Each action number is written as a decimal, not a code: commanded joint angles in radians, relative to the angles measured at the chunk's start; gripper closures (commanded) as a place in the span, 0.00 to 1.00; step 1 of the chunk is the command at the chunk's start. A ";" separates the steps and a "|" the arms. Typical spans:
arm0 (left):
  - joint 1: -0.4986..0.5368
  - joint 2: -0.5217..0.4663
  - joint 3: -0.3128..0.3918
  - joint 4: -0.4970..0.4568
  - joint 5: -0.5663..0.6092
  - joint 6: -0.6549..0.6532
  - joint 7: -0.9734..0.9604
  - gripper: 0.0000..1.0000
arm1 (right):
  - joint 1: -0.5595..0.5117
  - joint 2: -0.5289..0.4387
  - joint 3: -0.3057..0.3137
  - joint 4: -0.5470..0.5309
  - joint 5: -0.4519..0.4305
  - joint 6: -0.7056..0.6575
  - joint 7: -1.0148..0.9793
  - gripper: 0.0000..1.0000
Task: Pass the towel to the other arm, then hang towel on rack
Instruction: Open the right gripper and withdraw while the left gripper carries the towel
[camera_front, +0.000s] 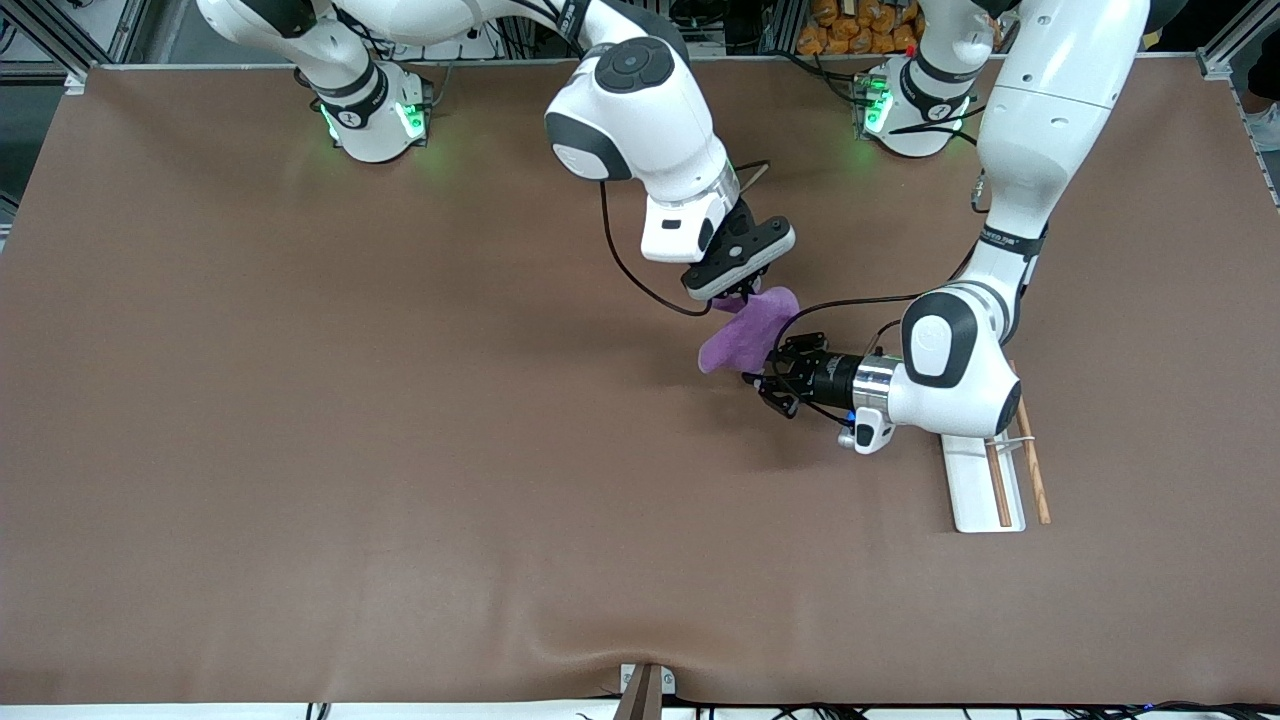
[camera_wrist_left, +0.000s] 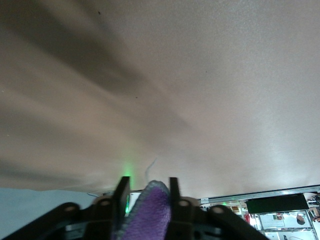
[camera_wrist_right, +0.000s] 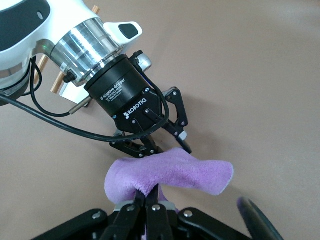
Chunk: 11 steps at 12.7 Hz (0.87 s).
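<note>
Front view first: the towel (camera_front: 745, 335) hangs in the air over the middle of the table (camera_front: 300, 400), pinched at its top by the right gripper (camera_front: 738, 293), so a free flap dangles for the left gripper (camera_front: 775, 380) coming in sideways. The rack (camera_front: 985, 490) waits toward the left arm's end, handy for the hang.

Left wrist view: its fingers (camera_wrist_left: 121, 192) sit either side of purple cloth, closing on it I'd guess.

Right wrist view: jaws clamped tight on the towel's fold.
</note>
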<state>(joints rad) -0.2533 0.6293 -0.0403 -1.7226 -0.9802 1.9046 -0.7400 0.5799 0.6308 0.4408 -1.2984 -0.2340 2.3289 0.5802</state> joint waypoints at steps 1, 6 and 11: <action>-0.009 -0.023 0.004 -0.008 -0.015 0.008 -0.019 0.93 | 0.008 0.006 -0.001 0.019 -0.005 -0.011 0.020 1.00; 0.008 -0.045 0.004 0.006 -0.015 0.004 -0.032 1.00 | 0.008 0.006 -0.001 0.019 -0.005 -0.011 0.020 1.00; 0.066 -0.135 0.014 0.044 0.073 -0.051 -0.050 1.00 | 0.006 0.003 -0.001 0.016 -0.005 -0.013 0.017 0.00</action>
<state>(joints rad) -0.2068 0.5451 -0.0264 -1.6848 -0.9661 1.8850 -0.7712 0.5799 0.6308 0.4407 -1.2984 -0.2340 2.3289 0.5802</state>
